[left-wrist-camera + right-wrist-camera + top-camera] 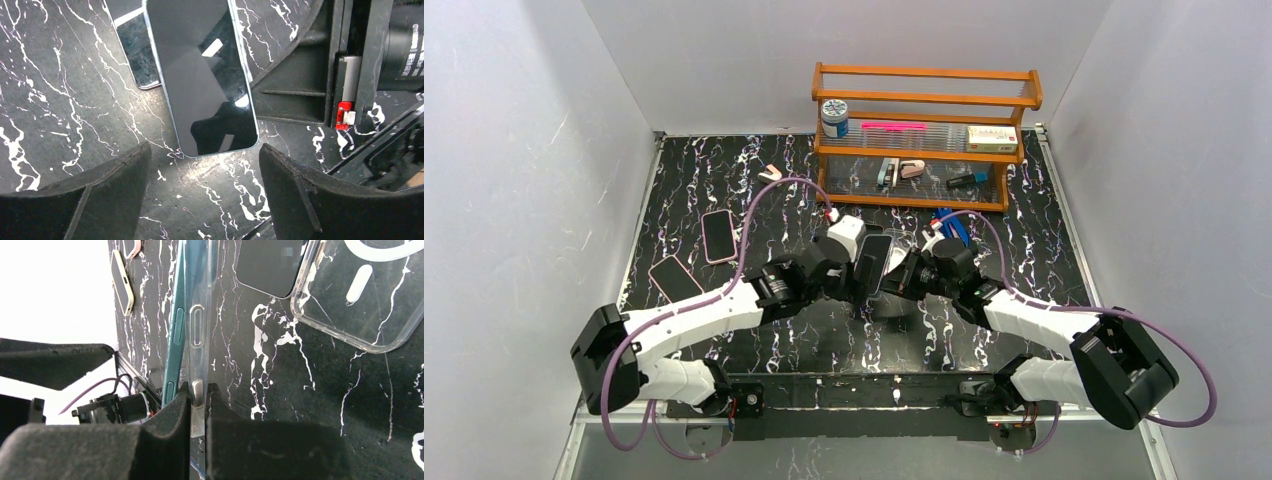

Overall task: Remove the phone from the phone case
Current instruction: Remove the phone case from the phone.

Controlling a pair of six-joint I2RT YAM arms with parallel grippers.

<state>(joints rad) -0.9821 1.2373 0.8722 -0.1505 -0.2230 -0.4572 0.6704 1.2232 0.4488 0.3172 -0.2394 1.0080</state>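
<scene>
Clear plastic case (198,340) is being pinched by right gripper (198,402). Teal-edged dark-screened phone (200,75) is being faced by open left gripper (205,165); closure judged next.

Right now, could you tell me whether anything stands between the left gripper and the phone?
Nothing visible does. The left gripper is open, and the phone has its bottom end just ahead of the gap between its fingers. The right gripper pinches the clear phone case by its edge.

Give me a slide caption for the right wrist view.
Right pincer pinching the clear case by its rim, the teal phone edge-on alongside, over the marbled table.
</scene>
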